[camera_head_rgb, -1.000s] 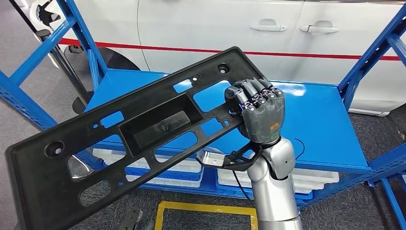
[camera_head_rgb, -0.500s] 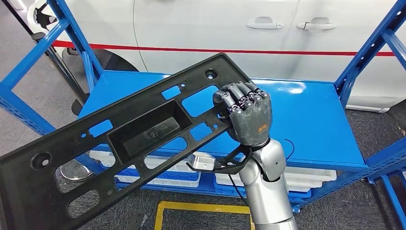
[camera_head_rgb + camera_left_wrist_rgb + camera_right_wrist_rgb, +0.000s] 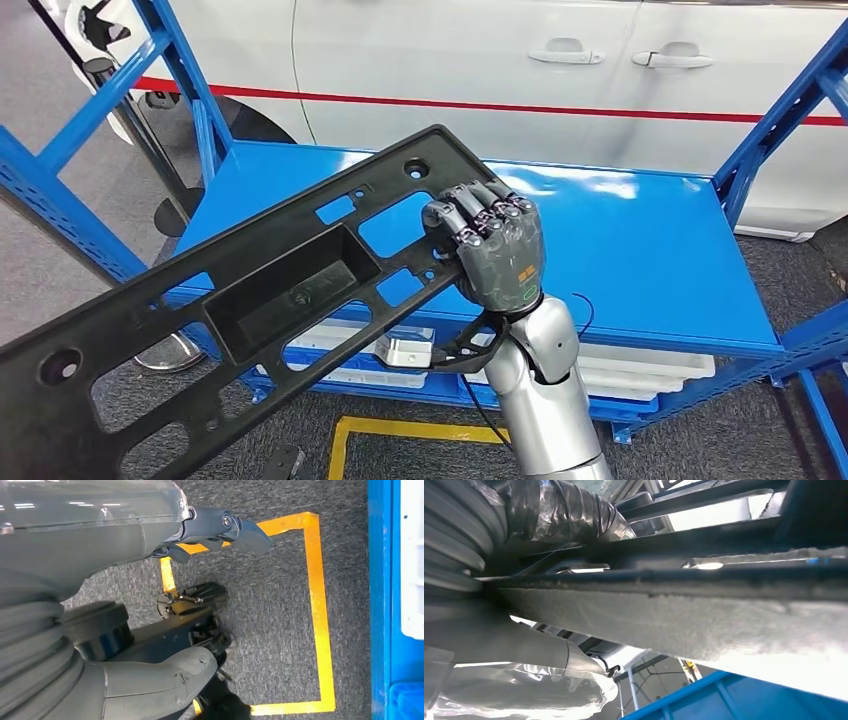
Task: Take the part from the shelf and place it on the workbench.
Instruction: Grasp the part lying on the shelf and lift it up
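Shifted further left and lower than before, the black part hangs tilted over the blue shelf, right hand grasping its edge; left hand empty, fingers apart.

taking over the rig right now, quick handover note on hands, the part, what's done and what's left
Right robot hand: grips the long black plastic panel at an edge near one end.
Left robot hand: hangs over the grey carpet, holding nothing.
Panel: lifted, tilted, held above the blue shelf; its other end runs out past the frame's lower left.
Done: part taken off the shelf.
Left: carry it to the workbench and set it down.
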### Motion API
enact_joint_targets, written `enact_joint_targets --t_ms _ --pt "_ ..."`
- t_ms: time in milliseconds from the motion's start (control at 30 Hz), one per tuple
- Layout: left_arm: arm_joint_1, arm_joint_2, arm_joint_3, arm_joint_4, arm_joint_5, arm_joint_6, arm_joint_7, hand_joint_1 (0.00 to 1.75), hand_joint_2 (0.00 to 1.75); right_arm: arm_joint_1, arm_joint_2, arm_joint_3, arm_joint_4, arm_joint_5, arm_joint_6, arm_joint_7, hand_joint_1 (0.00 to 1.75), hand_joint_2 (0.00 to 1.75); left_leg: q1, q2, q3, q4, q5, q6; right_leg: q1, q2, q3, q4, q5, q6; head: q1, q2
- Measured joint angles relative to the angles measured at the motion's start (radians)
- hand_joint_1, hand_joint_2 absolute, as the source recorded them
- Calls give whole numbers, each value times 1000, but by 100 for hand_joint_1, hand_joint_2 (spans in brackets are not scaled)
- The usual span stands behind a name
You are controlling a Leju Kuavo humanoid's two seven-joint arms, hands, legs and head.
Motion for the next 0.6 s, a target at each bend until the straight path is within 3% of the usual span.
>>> enact_joint_targets --t_ms 67,167,233,300,333,367,400,500,533,600 --pt "0 -5 1 0 0 -1 7 0 175 2 0 7 0 -3 0 0 175 175 -2 0 -6 4 2 -8 5 1 19 -47 11 -5 0 0" --pt "1 -9 2 0 -2 -4 13 0 175 8 0 17 0 -12 0 0 175 175 0 1 -14 12 -3 -24 2 0 13 -57 28 -17 0 0" --pt "1 -10 2 0 -5 -6 16 0 175 9 0 23 0 -14 0 1 175 175 4 1 -35 67 -57 -36 -3 -5 6 -65 43 -28 0 0" --pt "1 -11 2 0 -9 -11 19 0 175 10 0 26 0 -16 0 2 175 175 9 1 -71 184 -140 -49 -3 -7 -10 -66 56 -32 0 0" --pt "0 -11 2 0 -11 -12 21 0 175 10 0 27 0 -18 0 2 175 175 12 1 -83 235 -169 -53 -2 -8 -20 -65 62 -32 0 0" --pt "0 -11 1 0 -12 -14 24 0 175 11 0 27 0 -22 0 5 175 175 14 1 -80 256 -179 -57 -3 -9 -31 -64 70 -30 0 0" --pt "-1 -11 1 0 -13 -16 26 0 175 11 0 27 -1 -24 0 9 175 175 16 1 -58 239 -171 -59 -3 -9 -42 -62 78 -28 0 0" --pt "-10 -11 -3 0 -24 -21 31 0 175 9 -1 29 -7 -22 0 26 175 175 18 1 72 49 -115 -57 -5 -8 -67 -56 100 -15 0 0" --pt "-14 -11 -6 0 -28 -22 32 0 175 8 -1 31 -9 -22 0 28 175 175 16 -1 96 6 -104 -53 -5 -8 -71 -55 107 -8 0 0" --pt "-19 -12 -11 0 -30 -21 36 0 175 6 -2 37 -13 -25 0 31 175 175 9 -3 99 -10 -92 -39 -4 -8 -72 -59 122 6 0 0"
